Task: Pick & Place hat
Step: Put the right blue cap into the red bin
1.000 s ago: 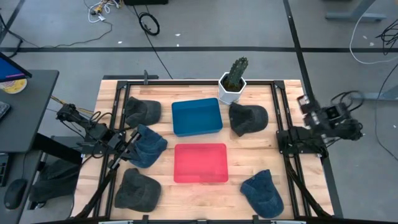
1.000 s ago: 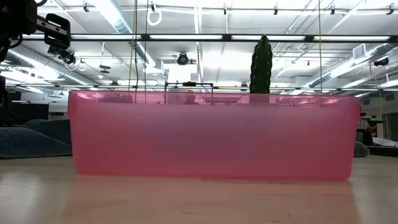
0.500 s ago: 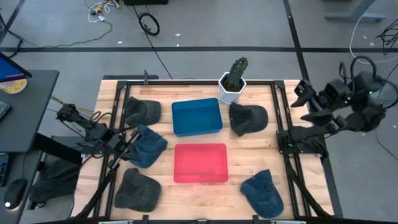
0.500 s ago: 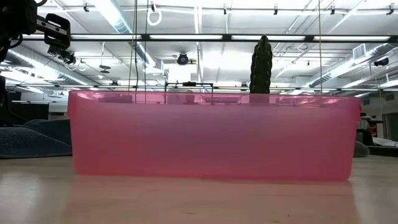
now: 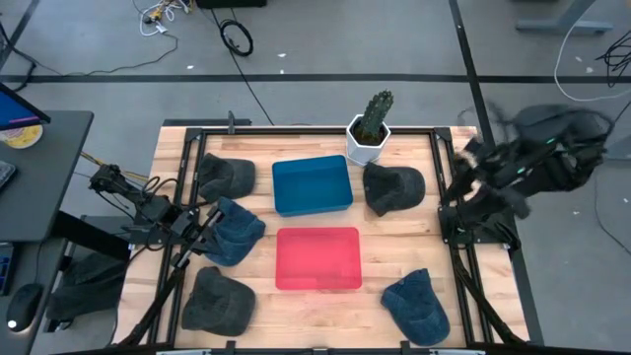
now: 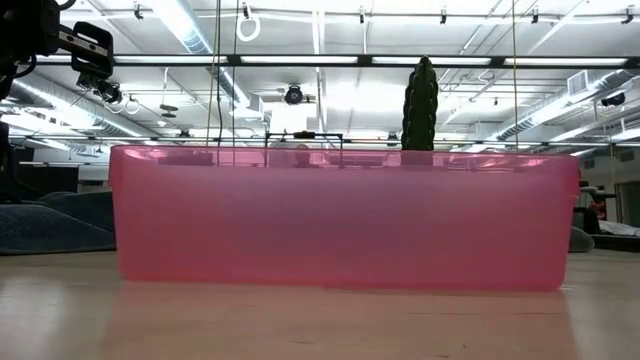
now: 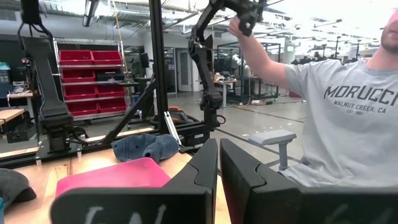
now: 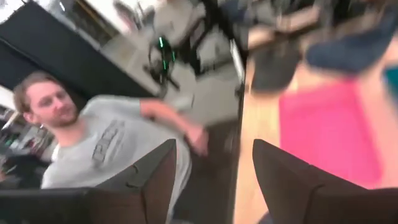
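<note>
Several hats lie flat on the wooden table: dark grey ones at the far left (image 5: 225, 177), near left (image 5: 217, 301) and right of the blue bin (image 5: 394, 187), and blue denim ones at the left (image 5: 237, 232) and near right (image 5: 419, 306). My left gripper (image 5: 210, 223) (image 7: 217, 165) rests shut and about level at the left blue hat's edge; whether it touches the hat, I cannot tell. My right gripper (image 5: 468, 158) (image 8: 214, 180) is raised above the table's right rail, blurred, open, with nothing between its fingers.
A blue bin (image 5: 312, 184) and a pink bin (image 5: 317, 258) (image 6: 340, 215) stand in the table's middle. A cactus in a white pot (image 5: 370, 128) stands at the far edge. A person in a grey shirt (image 7: 336, 112) is beside the table's near side.
My right arm has unfolded from its rest at the table's right edge and swung upward, and its wrist has turned so the gripper now slants over the table. The left arm, hats and bins have stayed put.
</note>
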{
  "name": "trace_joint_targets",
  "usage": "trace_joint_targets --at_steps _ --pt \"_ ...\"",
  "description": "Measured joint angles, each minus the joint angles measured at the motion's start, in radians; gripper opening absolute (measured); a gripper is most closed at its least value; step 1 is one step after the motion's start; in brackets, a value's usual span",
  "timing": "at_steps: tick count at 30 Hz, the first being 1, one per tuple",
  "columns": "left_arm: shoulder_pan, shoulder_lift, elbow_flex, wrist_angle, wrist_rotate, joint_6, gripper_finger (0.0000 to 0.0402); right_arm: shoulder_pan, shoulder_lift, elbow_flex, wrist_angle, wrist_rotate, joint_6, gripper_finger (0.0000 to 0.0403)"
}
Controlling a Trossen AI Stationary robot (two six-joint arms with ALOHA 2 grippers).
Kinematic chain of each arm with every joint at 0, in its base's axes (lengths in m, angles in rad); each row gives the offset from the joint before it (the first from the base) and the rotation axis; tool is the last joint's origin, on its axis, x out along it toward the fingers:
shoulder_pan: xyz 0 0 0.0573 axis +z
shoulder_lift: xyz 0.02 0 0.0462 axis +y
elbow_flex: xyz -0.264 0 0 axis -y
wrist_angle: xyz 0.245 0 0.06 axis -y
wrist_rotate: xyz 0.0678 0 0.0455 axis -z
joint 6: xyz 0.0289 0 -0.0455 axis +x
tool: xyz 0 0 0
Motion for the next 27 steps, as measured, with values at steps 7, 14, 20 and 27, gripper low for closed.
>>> trace_joint_targets --at_steps 7,14,20,27 --pt "0.0 0.0 0.0 0.0 0.0 0.0 0.0021 0.195 0.154 0.005 -0.087 0.0 0.145 0.0217" --pt "0.0 0.0 0.0 0.0 0.0 0.0 0.0021 0.393 0.316 0.005 -0.117 0.033 0.267 0.0217" --pt "0.0 0.0 0.0 0.0 0.0 0.0 0.0021 0.53 0.447 0.005 -0.167 0.127 0.33 0.0217" --pt "0.0 0.0 0.0 0.0 0.0 0.0 0.0021 0.633 0.598 0.005 -0.202 0.22 0.363 0.0217"
